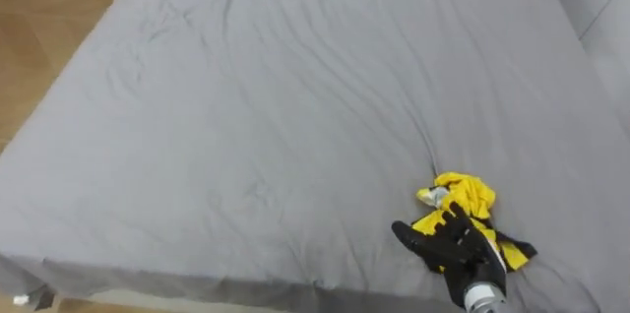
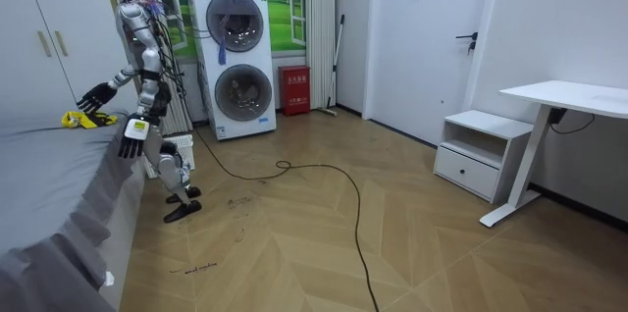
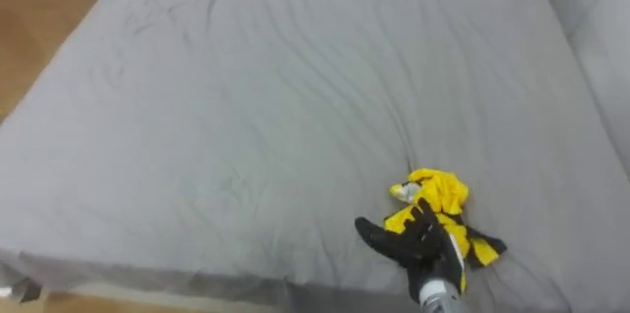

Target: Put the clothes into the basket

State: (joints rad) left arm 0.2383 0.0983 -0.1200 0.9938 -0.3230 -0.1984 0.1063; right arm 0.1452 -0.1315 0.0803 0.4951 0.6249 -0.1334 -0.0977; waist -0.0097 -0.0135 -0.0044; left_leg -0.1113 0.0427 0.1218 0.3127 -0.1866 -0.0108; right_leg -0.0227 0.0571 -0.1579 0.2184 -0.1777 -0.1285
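Note:
A crumpled yellow and black garment (image 1: 465,198) lies on the grey bed sheet (image 1: 295,106) near the bed's front right corner. My right hand (image 1: 457,248) rests on its near side, fingers spread and fairly straight over the cloth, thumb out to the left. The near part of the garment is hidden under the hand. In the room view I stand at the bed's side with the right hand (image 2: 93,98) stretched out to the garment (image 2: 77,119). My left hand (image 2: 132,136) hangs relaxed by my hip. A white basket-like thing (image 2: 183,156) stands on the floor behind my legs.
Wooden floor (image 1: 39,28) shows past the bed's left edge, and a pale wall or headboard (image 1: 600,8) runs along its right. Stacked washing machines (image 2: 238,57), a low white cabinet (image 2: 483,152) and a white desk (image 2: 569,96) stand across the room.

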